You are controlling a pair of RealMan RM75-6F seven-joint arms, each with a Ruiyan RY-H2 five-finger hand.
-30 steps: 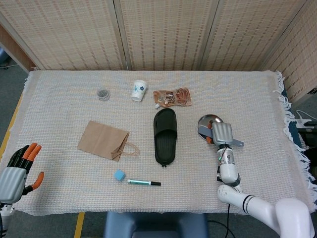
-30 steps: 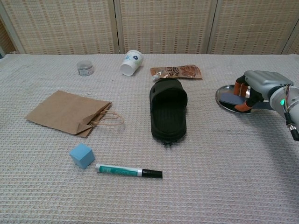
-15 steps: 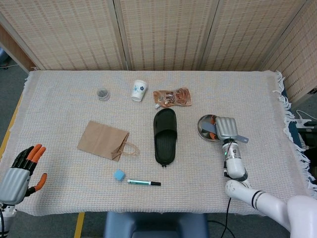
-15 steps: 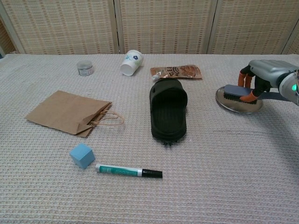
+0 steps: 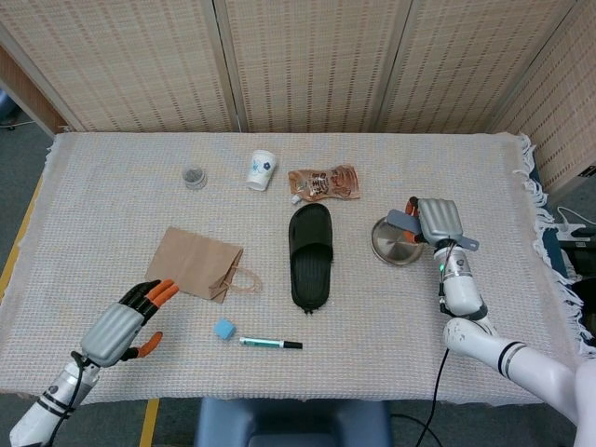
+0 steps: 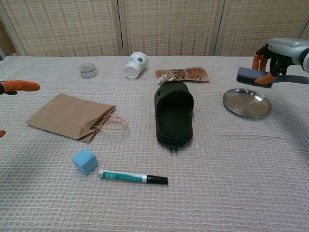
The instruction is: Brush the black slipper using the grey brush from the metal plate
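woven cloth-covered bench (image 5: 112, 168) before reed-panel screens (image 5: 307, 65). black slipper (image 5: 310, 254) at mid-bench as landmark: metal plate (image 6: 246, 102) to its right, paper bag (image 5: 196, 264) to its left. right hand (image 6: 282, 51) raised above the plate, fingers (image 6: 257, 62) clamped on grey brush (image 6: 254, 77), lifted off it. left hand (image 5: 119, 332) low in front of the bag, fingers spread, holding nothing.

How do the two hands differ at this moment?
The right hand holds the grey brush above the metal plate; the left hand holds nothing, fingers apart. The right is raised near the table's right side, the left near the front-left edge. Both have orange fingertips.
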